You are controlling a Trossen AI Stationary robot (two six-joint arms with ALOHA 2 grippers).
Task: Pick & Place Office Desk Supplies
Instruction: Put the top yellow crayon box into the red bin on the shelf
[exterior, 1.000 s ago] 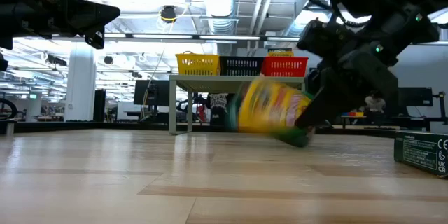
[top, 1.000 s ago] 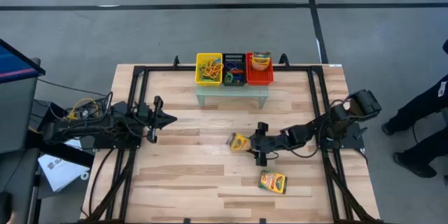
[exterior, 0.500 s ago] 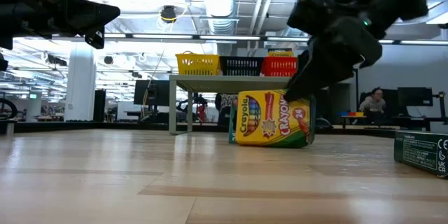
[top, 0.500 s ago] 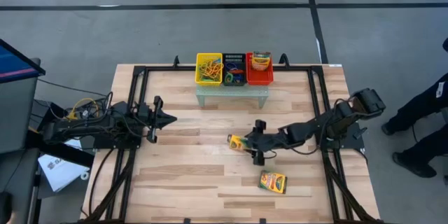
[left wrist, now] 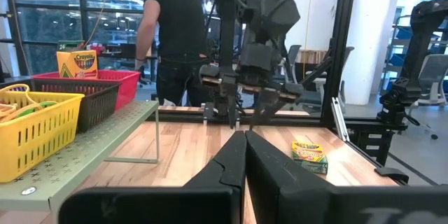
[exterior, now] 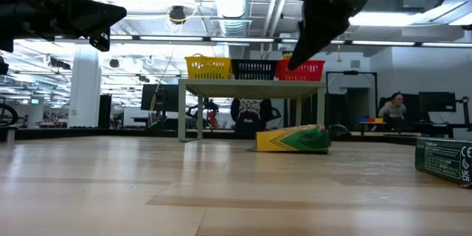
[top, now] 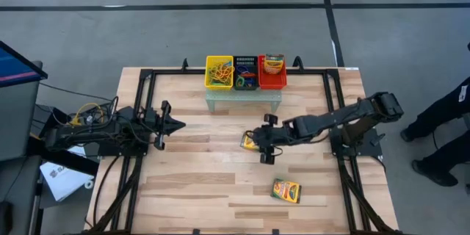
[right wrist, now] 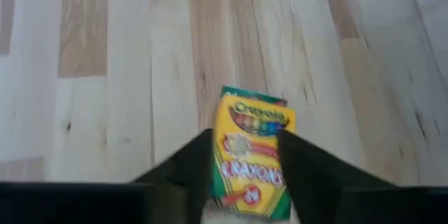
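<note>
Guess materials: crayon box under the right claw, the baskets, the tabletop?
Crayon box: looks like printed cardboard, slightly glossy; flat folded shape, crisp printed lettering. Baskets: probably coated wire mesh or moulded plastic; open lattice walls, solid yellow, black, red colours. Tabletop: wood, likely butcher-block planks, matte; visible grain and joined strips.

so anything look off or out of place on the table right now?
Mostly no. One crayon box lies flat mid-table with the right gripper open above it, not holding it. A second crayon box lies askew nearer the front edge. A third stands in the red basket. The left gripper waits shut at the left side.
</note>
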